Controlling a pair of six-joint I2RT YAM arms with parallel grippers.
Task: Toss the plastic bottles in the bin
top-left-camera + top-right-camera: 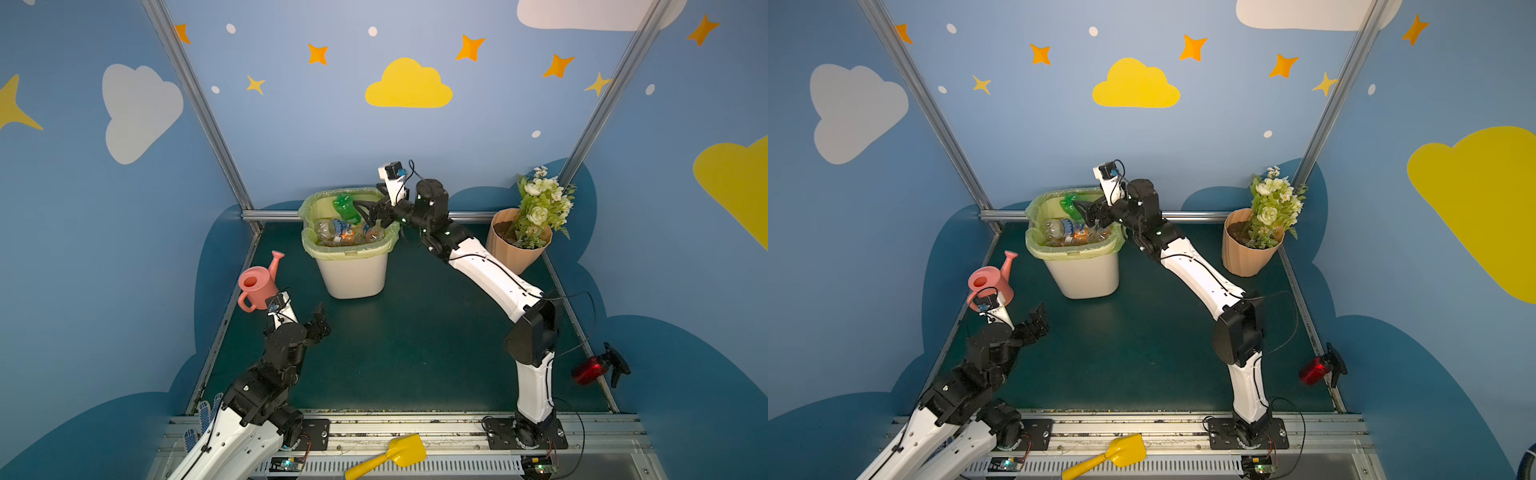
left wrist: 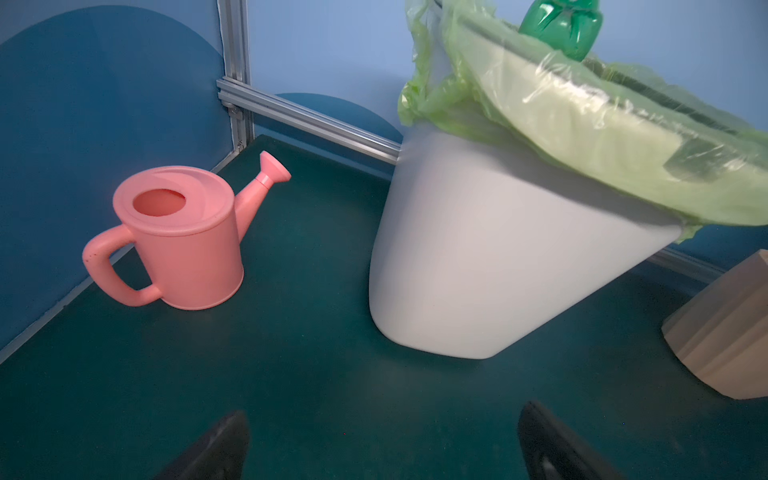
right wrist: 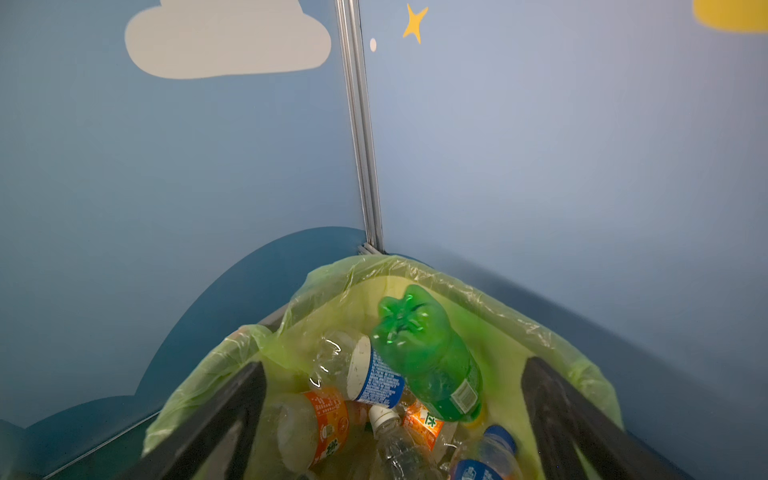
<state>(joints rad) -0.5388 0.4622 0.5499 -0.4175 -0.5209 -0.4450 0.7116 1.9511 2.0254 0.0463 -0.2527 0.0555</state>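
Top views: right gripper [image 1: 365, 214] over bin [image 1: 353, 274] at far edge of the bench [image 1: 415, 340], so drops land inside. Left gripper [image 1: 320, 320] idles near-left by watering can [image 1: 257, 284].
Left wrist: jaws wide, empty. Only green bottle [image 2: 561, 29] shows above bin.
Right wrist: jaws wide, gripping nothing. Green bottle sits base-up on the plastic bottles [image 3: 374, 386] inside.

Your two top views look down from high at the near edge over the whole table [image 1: 395, 357], sharing almost all of it, while your left wrist camera faces the bin [image 2: 498, 257] from low and close, and your right wrist camera looks into its mouth from just above.
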